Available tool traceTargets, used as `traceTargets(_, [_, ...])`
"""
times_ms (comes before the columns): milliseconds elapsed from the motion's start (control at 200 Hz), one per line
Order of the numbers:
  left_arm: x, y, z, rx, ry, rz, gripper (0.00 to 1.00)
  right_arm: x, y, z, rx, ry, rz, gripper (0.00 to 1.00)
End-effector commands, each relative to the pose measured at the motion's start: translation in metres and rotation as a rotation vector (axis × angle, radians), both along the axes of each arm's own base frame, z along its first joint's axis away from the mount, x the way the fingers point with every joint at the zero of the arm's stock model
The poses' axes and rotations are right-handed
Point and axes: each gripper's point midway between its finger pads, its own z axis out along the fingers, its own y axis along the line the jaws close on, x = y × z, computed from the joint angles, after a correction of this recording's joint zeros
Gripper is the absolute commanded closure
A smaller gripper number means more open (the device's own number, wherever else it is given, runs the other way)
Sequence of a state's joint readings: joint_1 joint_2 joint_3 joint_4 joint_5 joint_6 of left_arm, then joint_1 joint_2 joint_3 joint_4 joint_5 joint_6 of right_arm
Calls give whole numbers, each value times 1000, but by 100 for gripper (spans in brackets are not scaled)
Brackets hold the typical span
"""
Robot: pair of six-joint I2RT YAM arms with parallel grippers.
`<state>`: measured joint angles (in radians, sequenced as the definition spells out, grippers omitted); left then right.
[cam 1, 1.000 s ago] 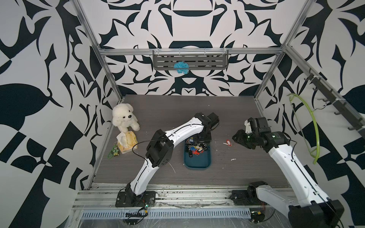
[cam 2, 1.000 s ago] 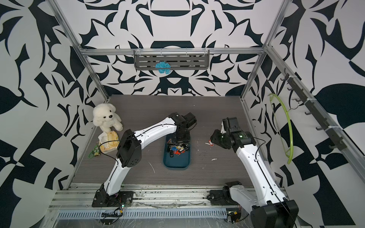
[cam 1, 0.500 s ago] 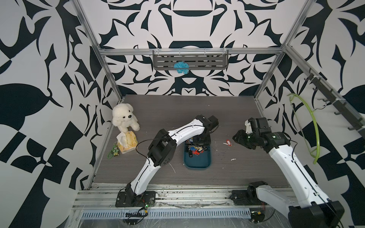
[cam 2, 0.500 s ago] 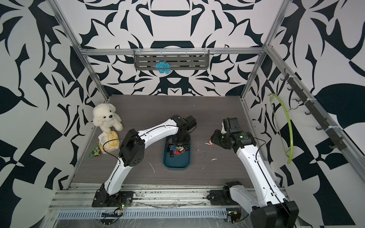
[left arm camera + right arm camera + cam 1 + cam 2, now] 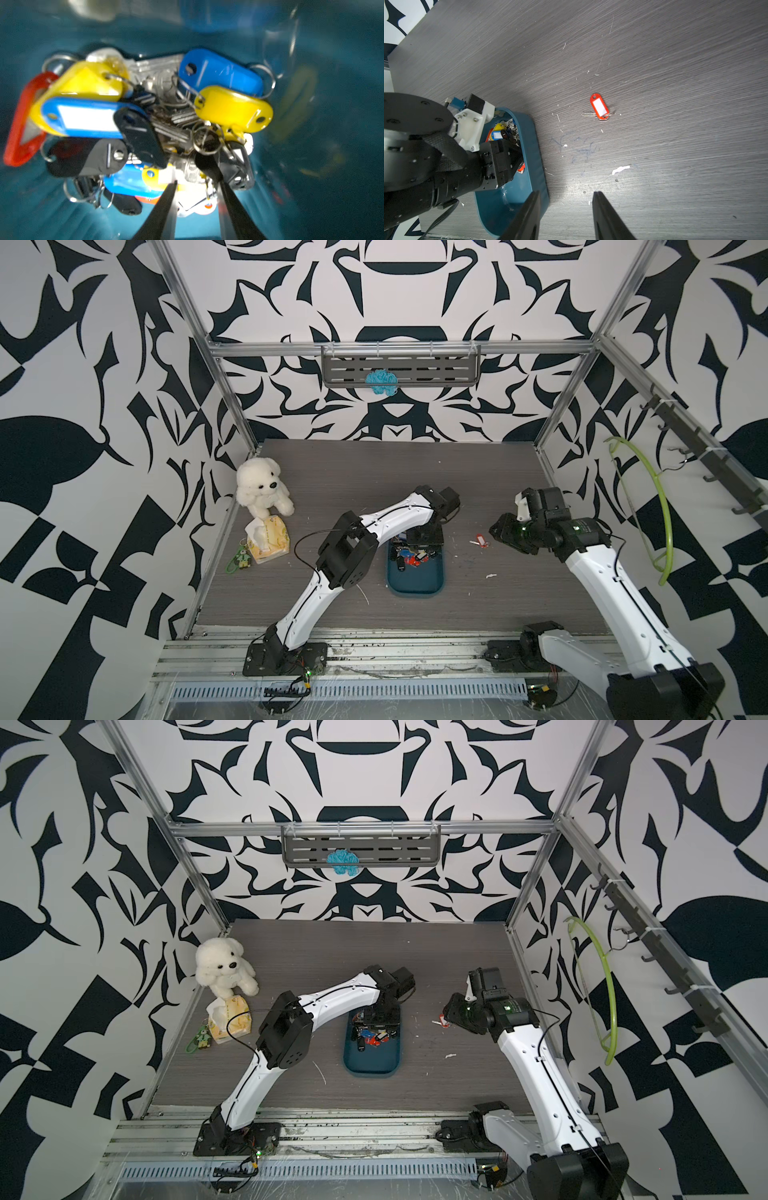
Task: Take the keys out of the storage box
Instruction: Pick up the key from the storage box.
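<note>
The storage box [image 5: 415, 587] [image 5: 372, 1065] is a dark teal tray mid-table. The keys [image 5: 409, 558] [image 5: 374, 1038] lie heaped in its far half, with red, blue, yellow, black and white tags [image 5: 145, 114]. My left gripper [image 5: 187, 170] points down into the heap. Its fingers straddle a white tag and a silver key, and blur hides whether they pinch. One red-tagged key [image 5: 481, 540] [image 5: 599, 107] lies on the table right of the box. My right gripper [image 5: 566, 192] [image 5: 494, 529] hovers open and empty beside that key, near the box wall [image 5: 535, 149].
A white plush bear [image 5: 262, 491], a yellow tissue pack [image 5: 268, 539] and a green charm [image 5: 240, 561] sit at the left edge. A grey slotted shelf [image 5: 401, 369] hangs on the back wall. A green hanger [image 5: 648, 506] is on the right wall. Paper scrap [image 5: 491, 575] nearby.
My left gripper has sunk slightly into the key heap and its jaws have narrowed. The right arm and the red-tagged key have not moved.
</note>
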<state>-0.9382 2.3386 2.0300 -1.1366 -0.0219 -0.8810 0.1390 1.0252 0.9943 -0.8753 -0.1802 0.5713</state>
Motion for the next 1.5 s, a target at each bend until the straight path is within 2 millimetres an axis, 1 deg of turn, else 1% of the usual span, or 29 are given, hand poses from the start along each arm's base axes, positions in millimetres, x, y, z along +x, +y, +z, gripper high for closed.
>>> traceTargets(0, [0, -1, -4, 14, 8, -15, 64, 1, -1, 9, -3, -26, 8, 54])
traceTargets(160, [1, -1, -4, 14, 3, -19, 67, 0, -1, 8, -3, -23, 9, 54])
traceTargets(400, [1, 0, -3, 17, 3, -24, 76, -1, -1, 7, -1, -19, 6, 55])
traceTargets(540, [1, 3, 4, 22, -6, -30, 82, -1, 0, 7, 0, -17, 6, 55])
traceTargets(705, [1, 9, 18, 27, -29, -33, 85, -1, 1, 6, 7, -13, 6, 56])
traceTargets(810, [-1, 11, 19, 25, -24, -30, 92, -1, 1, 7, 10, -13, 5, 56])
traceTargets(830, [-2, 12, 19, 27, -20, -29, 96, -1, 1, 7, 11, -13, 5, 56])
traceTargets(880, [-4, 13, 18, 29, -13, -28, 100, -1, 1, 7, 12, -14, 6, 56])
traceTargets(1020, [-7, 17, 22, 33, -9, -28, 100, -2, 1, 9, 14, -20, 4, 56])
traceTargets(1160, [-6, 21, 36, 29, -35, -31, 100, -2, 1, 10, 17, -21, 2, 56])
traceTargets(1235, [-5, 23, 49, 25, -57, -35, 100, -2, 1, 11, 18, -20, 3, 56])
traceTargets(1415, [-2, 35, 90, -7, -128, -34, 100, -2, 5, 9, 30, -6, 15, 57])
traceTargets(1495, [1, 48, 107, -28, -149, -9, 100, -3, 6, 6, 35, 19, 24, 57])
